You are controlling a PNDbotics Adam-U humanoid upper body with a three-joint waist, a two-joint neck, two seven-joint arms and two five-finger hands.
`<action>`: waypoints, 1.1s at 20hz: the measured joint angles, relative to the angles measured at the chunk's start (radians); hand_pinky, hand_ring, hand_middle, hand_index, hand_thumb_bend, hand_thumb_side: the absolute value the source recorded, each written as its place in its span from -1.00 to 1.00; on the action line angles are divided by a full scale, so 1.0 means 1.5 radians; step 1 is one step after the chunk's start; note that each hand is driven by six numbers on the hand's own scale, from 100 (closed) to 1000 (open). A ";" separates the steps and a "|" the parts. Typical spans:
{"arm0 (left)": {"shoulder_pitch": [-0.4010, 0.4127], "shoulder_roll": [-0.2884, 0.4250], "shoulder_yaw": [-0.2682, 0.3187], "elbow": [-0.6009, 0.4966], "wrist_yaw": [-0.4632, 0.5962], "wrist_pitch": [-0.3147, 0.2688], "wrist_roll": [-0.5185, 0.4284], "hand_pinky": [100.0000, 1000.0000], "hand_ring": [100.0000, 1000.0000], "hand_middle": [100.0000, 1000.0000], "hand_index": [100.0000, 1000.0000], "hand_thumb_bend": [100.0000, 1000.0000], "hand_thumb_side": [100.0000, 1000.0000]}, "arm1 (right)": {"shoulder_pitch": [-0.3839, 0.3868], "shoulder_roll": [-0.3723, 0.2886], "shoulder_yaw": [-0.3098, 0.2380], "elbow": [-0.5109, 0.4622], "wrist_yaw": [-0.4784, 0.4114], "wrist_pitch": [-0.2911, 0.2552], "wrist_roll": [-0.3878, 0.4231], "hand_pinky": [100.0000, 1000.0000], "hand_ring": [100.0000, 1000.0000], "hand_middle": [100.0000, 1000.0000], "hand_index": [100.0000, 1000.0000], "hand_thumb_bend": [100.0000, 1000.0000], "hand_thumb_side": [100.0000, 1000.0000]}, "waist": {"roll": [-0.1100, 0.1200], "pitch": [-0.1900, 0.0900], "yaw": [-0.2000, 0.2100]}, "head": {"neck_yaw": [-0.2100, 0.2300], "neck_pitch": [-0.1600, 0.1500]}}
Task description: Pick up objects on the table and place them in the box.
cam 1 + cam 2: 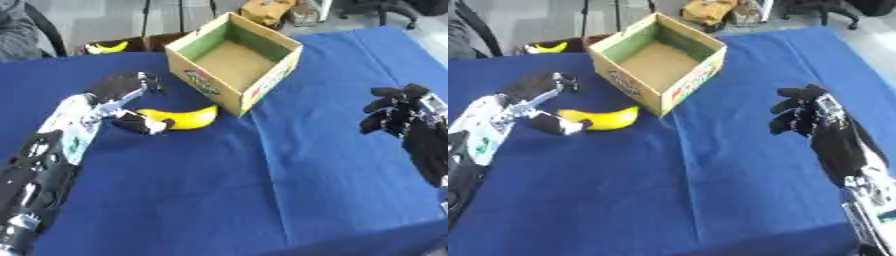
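Note:
A yellow banana (185, 118) lies on the blue tablecloth (262, 190), just left of the front corner of an open cardboard box (203, 80). The box stands at the back middle, turned corner-on, and shows nothing inside. My left hand (121, 91) comes in from the left and is open. Its fingers are raised above and left of the banana, and its thumb (140, 123) sits at the banana's left end. My right hand (805, 116) hovers open over the cloth on the right, fingers relaxed and holding nothing, far from the box and the banana.
Beyond the far left edge of the table, a second banana (107, 48) lies in a dark carton. A tan bag (267, 9) and chair legs stand on the floor behind the box. The cloth stretches wide in front.

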 measured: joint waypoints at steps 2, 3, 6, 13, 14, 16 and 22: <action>-0.002 -0.004 0.000 0.005 -0.004 -0.001 0.001 0.26 0.33 0.27 0.44 -0.26 0.04 | 0.000 0.000 0.000 -0.002 0.000 0.000 0.000 0.06 0.03 0.09 0.58 -1.00 1.00 | 0.001 0.002 -0.003 | 0.002 0.000; -0.003 -0.006 0.000 0.008 -0.006 -0.001 0.001 0.26 0.33 0.27 0.44 -0.26 0.04 | 0.000 0.000 0.000 -0.002 0.000 0.000 0.000 0.06 0.03 0.09 0.58 -1.00 1.00 | 0.001 0.003 -0.004 | 0.004 0.000; -0.005 -0.011 0.001 0.015 -0.012 -0.001 0.000 0.26 0.33 0.26 0.44 -0.25 0.04 | 0.000 0.000 0.000 -0.002 0.000 0.000 0.001 0.06 0.03 0.09 0.58 -1.00 1.00 | 0.001 0.005 -0.007 | 0.006 0.000; -0.006 -0.012 0.001 0.024 -0.023 -0.008 -0.006 0.26 0.31 0.23 0.43 -0.34 -0.08 | -0.003 0.000 0.000 -0.005 0.000 -0.001 0.001 0.07 0.04 0.09 0.58 -1.00 1.00 | 0.000 0.009 -0.008 | 0.007 0.000; -0.006 -0.012 0.001 0.024 -0.024 -0.010 -0.007 0.26 0.30 0.22 0.42 -0.35 -0.10 | -0.003 0.000 0.000 -0.005 0.000 -0.001 0.001 0.07 0.04 0.09 0.58 -1.00 1.00 | 0.000 0.010 -0.008 | 0.007 0.000; -0.006 -0.012 0.001 0.026 -0.026 -0.011 -0.010 0.26 0.29 0.20 0.42 -0.37 -0.11 | -0.003 0.000 0.000 -0.006 0.000 -0.001 0.001 0.07 0.04 0.09 0.58 -1.00 1.00 | -0.001 0.011 -0.008 | 0.007 0.000; -0.002 -0.016 0.001 0.040 -0.035 -0.013 -0.013 0.22 0.22 0.15 0.38 -0.50 -0.17 | -0.003 0.000 0.000 -0.006 0.000 -0.002 0.002 0.07 0.04 0.09 0.58 -1.00 1.00 | -0.002 0.011 -0.007 | 0.007 0.000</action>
